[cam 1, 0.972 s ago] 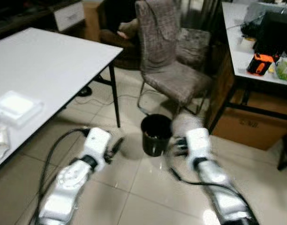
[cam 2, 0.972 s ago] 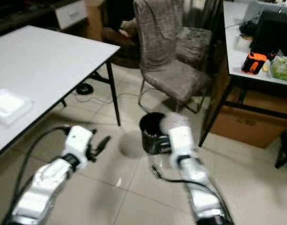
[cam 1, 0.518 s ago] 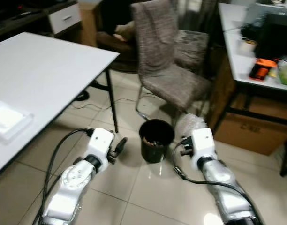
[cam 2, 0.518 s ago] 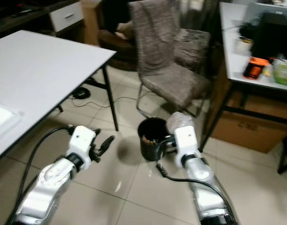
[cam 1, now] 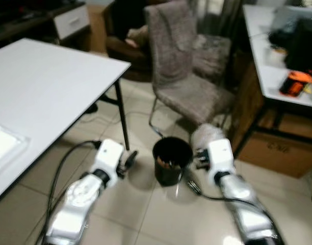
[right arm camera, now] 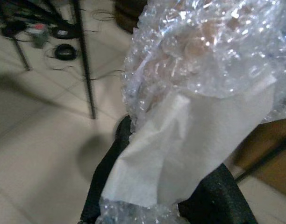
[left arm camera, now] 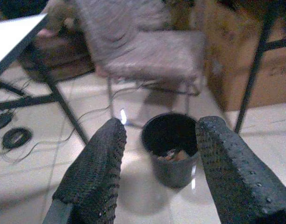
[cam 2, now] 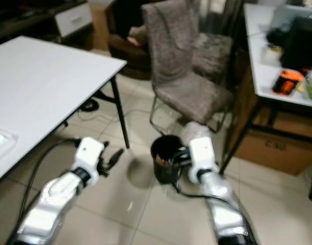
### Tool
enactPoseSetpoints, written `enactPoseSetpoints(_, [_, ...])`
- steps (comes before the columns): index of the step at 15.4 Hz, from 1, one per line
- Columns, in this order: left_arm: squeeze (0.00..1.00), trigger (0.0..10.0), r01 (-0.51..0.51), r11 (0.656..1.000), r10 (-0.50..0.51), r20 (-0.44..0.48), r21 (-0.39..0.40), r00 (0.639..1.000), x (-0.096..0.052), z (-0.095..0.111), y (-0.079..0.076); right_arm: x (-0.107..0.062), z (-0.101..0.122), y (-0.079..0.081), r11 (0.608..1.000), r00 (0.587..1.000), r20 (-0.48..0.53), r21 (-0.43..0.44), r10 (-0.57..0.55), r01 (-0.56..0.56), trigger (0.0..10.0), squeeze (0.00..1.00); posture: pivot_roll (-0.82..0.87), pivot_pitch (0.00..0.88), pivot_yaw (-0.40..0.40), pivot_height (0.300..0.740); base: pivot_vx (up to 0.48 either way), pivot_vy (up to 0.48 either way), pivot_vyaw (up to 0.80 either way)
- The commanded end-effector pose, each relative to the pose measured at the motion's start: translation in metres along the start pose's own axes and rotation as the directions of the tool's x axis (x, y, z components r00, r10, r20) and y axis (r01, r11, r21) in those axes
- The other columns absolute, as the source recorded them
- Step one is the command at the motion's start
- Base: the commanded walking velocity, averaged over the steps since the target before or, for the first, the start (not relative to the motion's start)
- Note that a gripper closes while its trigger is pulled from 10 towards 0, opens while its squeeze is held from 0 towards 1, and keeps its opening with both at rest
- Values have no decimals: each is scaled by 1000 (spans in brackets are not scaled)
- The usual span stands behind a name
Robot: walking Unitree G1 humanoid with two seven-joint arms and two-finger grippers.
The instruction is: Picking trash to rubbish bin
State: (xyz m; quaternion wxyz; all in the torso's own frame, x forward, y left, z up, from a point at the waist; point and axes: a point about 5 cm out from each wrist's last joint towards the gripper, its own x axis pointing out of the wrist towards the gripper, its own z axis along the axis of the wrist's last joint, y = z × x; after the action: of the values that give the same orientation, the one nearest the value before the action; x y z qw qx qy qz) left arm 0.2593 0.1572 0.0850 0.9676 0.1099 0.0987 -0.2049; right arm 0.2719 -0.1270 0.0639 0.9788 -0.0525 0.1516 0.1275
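We saw one round black plastic rubbish bin [cam 1: 172, 159] standing on the pale tiled floor [cam 1: 146, 219], between our two silver arms. It already held some scraps at its bottom, brownish and pale, which the left wrist view showed.

Our right gripper [right arm camera: 171, 205] was pinched on one crumpled wad of clear bubble wrap with a white paper sheet folded into it [right arm camera: 203, 93]. In the head views that wad [cam 1: 207, 137] sat just beside the bin's rim on our right side, near the rim's height and not inside the bin. The two black fingers [right arm camera: 105, 172] were mostly covered by the wad.

Our left gripper [left arm camera: 157, 154] was spread wide and held nothing; its two textured black fingers [left arm camera: 94, 175] framed the bin from our left side, apart from it. In the head view it [cam 1: 128, 159] hung low over the floor near the bin.

Behind the bin stood one grey-brown fabric chair on a thin metal frame [cam 1: 182, 66]. One white table with black legs [cam 1: 49, 87] stretched along our left, with one clear plastic tray [cam 1: 5, 148] on its near part. One more white-topped desk [cam 1: 278, 61] stood on our right, carrying one orange and black object [cam 1: 295, 82] among dark gear too blurred to name, with one brown cardboard box [cam 1: 281, 150] beneath it.
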Motion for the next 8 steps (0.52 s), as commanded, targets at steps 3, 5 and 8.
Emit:
enactPoseSetpoints(3, [0,10000,5,1000,-5,18,13,1000,1,5,-1,-2,1,-7,1000,1000,1,-1,-18,18,10000,0,-29,38,-17,740,361,0,0])
enactPoseSetpoints(5, [0,10000,6,1000,-6,17,14,1000,1,5,-1,-2,0,-7,1000,1000,-5,-2,-15,15,10000,0,-29,39,-19,740,360,0,-350])
enactPoseSetpoints(8, [0,10000,15,1000,-16,16,16,1000,0,4,-2,-2,-2,-7,1000,1000,-14,-8,-12,12,10000,0,-29,34,-17,740,363,0,0])
